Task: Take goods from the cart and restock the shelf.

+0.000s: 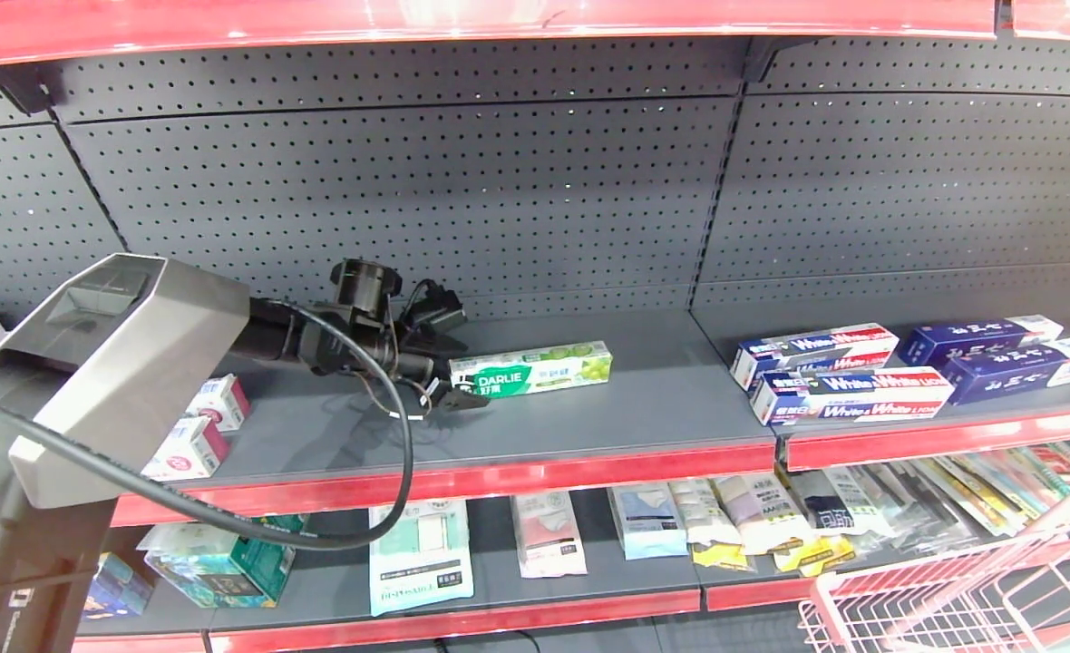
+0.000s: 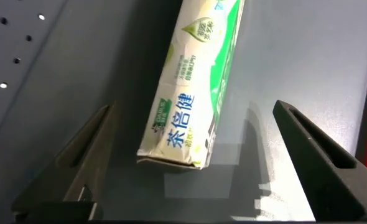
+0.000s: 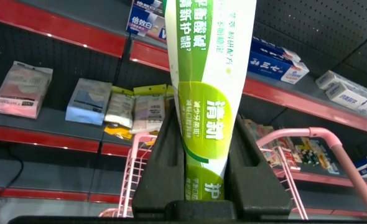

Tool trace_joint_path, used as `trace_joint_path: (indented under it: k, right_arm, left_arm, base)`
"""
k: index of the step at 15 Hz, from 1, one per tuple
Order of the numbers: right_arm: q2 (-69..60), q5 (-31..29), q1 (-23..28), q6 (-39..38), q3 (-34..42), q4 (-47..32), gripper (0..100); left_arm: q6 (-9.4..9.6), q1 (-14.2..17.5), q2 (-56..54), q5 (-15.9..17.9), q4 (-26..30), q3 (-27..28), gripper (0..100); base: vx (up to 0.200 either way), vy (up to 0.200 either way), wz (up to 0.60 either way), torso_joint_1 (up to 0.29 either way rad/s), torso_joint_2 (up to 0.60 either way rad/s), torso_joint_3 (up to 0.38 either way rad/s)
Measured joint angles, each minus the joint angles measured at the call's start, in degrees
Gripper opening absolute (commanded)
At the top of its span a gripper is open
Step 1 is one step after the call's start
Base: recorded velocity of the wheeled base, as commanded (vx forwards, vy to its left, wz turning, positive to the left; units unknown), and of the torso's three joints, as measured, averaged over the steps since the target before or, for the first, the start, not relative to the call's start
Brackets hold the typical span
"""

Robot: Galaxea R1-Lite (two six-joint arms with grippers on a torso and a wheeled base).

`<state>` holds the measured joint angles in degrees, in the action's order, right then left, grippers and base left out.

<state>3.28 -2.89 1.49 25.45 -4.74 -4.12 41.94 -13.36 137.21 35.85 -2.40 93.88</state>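
Pink wire makes up the cart (image 1: 952,589), nearest of all, well to the right of and below the green box (image 1: 530,369) that lies on the shelf (image 1: 499,473). The right gripper (image 3: 203,124) has its jaws closed on a second box (image 3: 208,74), green and white, which runs lengthwise out past the fingertips; the cart's pink rim shows behind it. Farther in, below the green box, the lower deck (image 1: 589,606) carries a row of flat packets (image 1: 549,535), too overlapped to count. The shelf's red front edge runs ahead of the green box, with a strip of bare grey deck between them. One green box lies flat here, its long side roughly along that edge. The left gripper (image 1: 458,370) is at its left end, jaws open, one finger on either side of the box end with a gap on each side. Left of the green box, past the arm, sit two small white-and-pink cartons (image 1: 218,404) near the front edge. Right of it comes open deck, then two white-and-blue boxes (image 1: 848,394) and, beyond those, two dark blue boxes (image 1: 997,354). Behind the green box, bare deck reaches to the pegboard (image 1: 499,181).
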Motion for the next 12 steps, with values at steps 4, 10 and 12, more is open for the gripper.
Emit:
trace_joint_path:
  k: [4,10,12]
  right_arm:
    - [0.00,-0.17,0.02,0.93,0.00,0.00,0]
    - [0.02,-0.22,-0.01,0.93,0.00,0.05,0]
    - [0.02,-0.20,0.00,0.87,0.00,0.05,0]
  left_arm:
    - [-0.09,-0.06,1.52,0.00,1.40,2.32,0]
    - [0.13,-0.55,2.23,0.06,3.44,3.56,0]
    - [2.35,-0.56,2.10,1.26,3.38,3.23,0]
  base:
    - [0.000,0.000,0.00,0.000,0.00,0.000]
    - [0.000,0.000,0.00,0.000,0.00,0.000]
    - [0.000,0.000,0.00,0.000,0.00,0.000]
